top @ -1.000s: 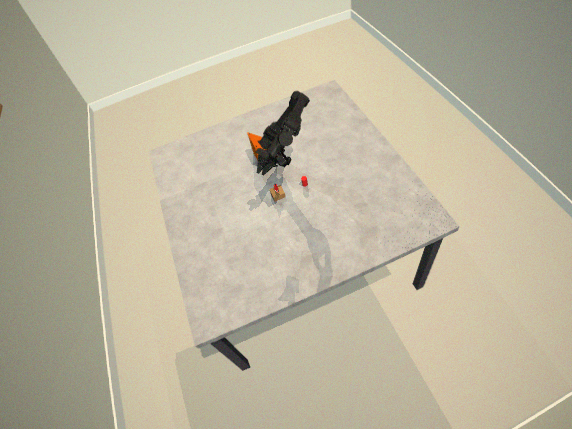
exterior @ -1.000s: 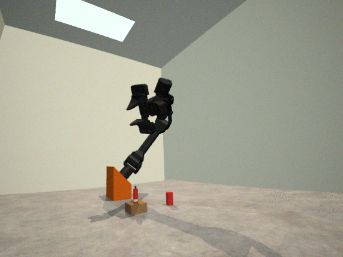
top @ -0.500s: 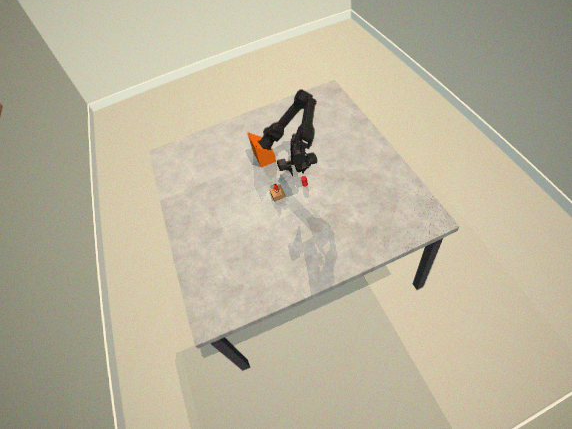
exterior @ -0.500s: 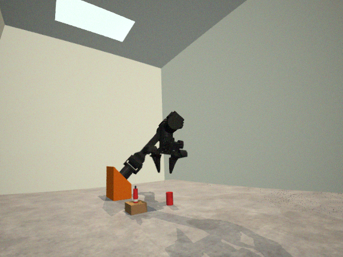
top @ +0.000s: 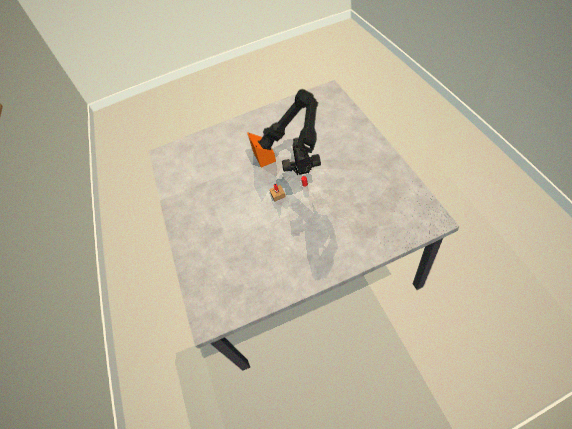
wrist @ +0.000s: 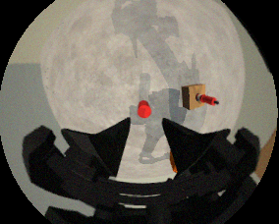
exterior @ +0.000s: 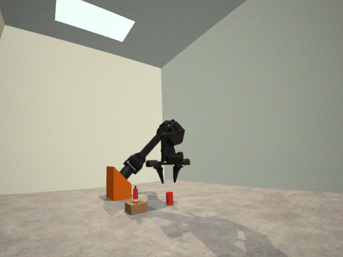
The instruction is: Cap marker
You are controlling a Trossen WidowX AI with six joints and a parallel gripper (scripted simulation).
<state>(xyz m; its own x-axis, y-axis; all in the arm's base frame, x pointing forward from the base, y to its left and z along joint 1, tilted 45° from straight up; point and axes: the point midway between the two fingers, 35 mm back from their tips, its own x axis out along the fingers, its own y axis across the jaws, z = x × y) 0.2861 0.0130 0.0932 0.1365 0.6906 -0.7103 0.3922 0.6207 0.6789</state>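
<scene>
The red cap (top: 304, 181) (exterior: 170, 198) (wrist: 143, 109) stands upright on the table. The marker (top: 276, 187) (exterior: 135, 193) (wrist: 207, 99) stands upright in the tan holder block (top: 278, 195) (exterior: 135, 208) (wrist: 193, 97), its dark tip up and bare. My gripper (exterior: 168, 183) (wrist: 146, 120) is open and empty, pointing down. It hangs above the cap, with its fingertips clear of the cap's top in the exterior view. In the wrist view the cap shows just beyond the gap between the fingertips. The fingertips are hidden in the top view.
The orange wedge-shaped block (top: 263, 153) (exterior: 119, 186) stands at the arm's base, behind the holder block in the exterior view. The holder block is a short way to the side of the cap. The table (top: 240, 271) has its edges far from the cap and holder.
</scene>
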